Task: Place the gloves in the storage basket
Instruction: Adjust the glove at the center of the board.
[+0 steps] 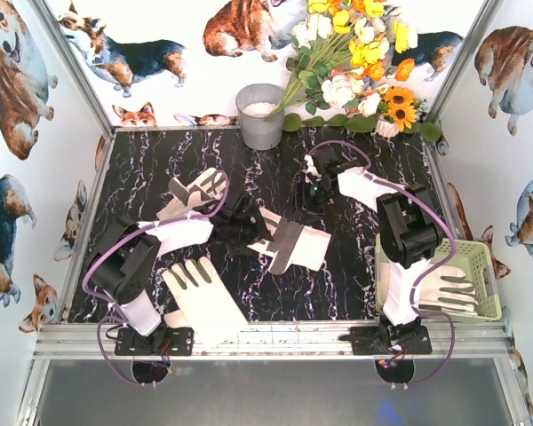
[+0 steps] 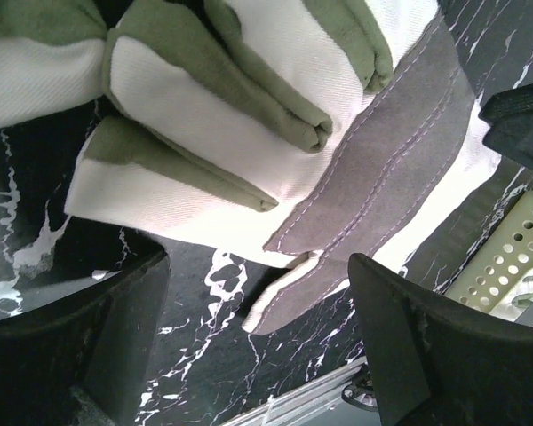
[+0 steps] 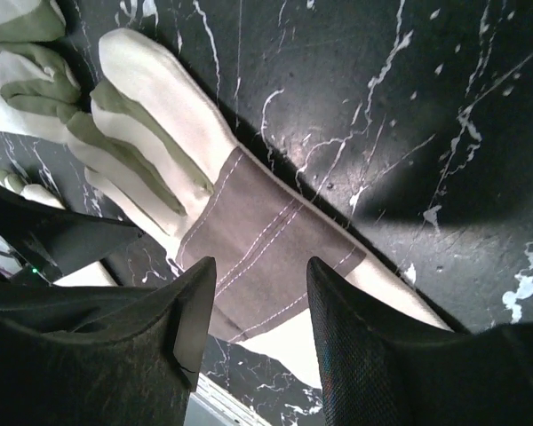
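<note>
Five gloves show in the top view. One lies mid-table (image 1: 295,241), two at the back left (image 1: 195,191), one near the front left (image 1: 204,297), and one inside the storage basket (image 1: 444,288). The pale yellow-green basket (image 1: 490,266) stands at the right front edge; its slotted side also shows in the left wrist view (image 2: 515,257). My left gripper (image 1: 249,229) (image 2: 258,293) is open and empty, just above the mid-table glove (image 2: 275,133) at its thumb. My right gripper (image 1: 313,204) (image 3: 260,266) is open and empty above the same glove's grey patch (image 3: 258,235).
A grey metal bucket (image 1: 260,115) stands at the back centre, with a bunch of flowers (image 1: 355,62) to its right. Walls with dog pictures close in the black marble table (image 1: 160,160). A metal rail (image 1: 275,337) runs along the front edge.
</note>
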